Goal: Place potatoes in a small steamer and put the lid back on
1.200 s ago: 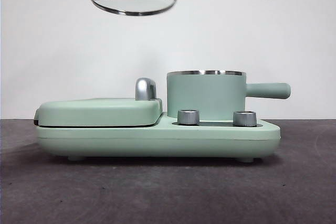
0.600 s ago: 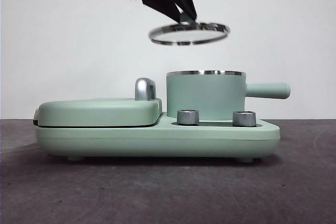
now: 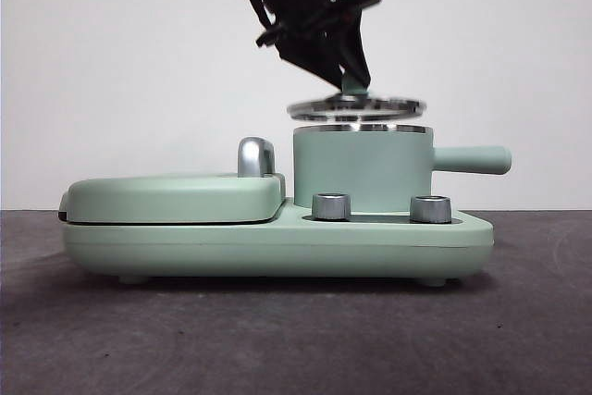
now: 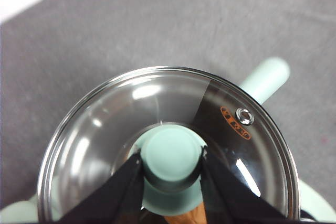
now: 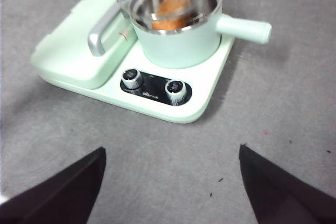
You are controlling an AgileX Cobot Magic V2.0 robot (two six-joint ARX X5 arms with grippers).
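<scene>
My left gripper [image 4: 172,167] [image 3: 354,80] is shut on the mint-green knob of the glass lid [image 4: 157,114] [image 3: 356,107]. It holds the lid a little above the steel rim of the small steamer [image 3: 363,170], roughly level. An orange-brown potato [image 5: 170,8] lies inside the pot, seen through the glass in the right wrist view; a sliver of it [image 4: 184,217] shows under the knob in the left wrist view. The pot's straight handle [image 3: 472,159] points right. My right gripper [image 5: 170,182] is open and well back from the appliance, over the grey table.
The steamer sits on a mint-green cooker base [image 3: 277,247] with two steel dials [image 3: 332,206] at the front. To its left lies a flat hinged griddle cover [image 3: 176,197] with a chrome handle [image 3: 256,156]. Grey table all around; white wall with sockets behind.
The lid has travelled from the upper left to the right and down, and now hovers just above the steamer's rim. The dark arm has come lower into the front view.
</scene>
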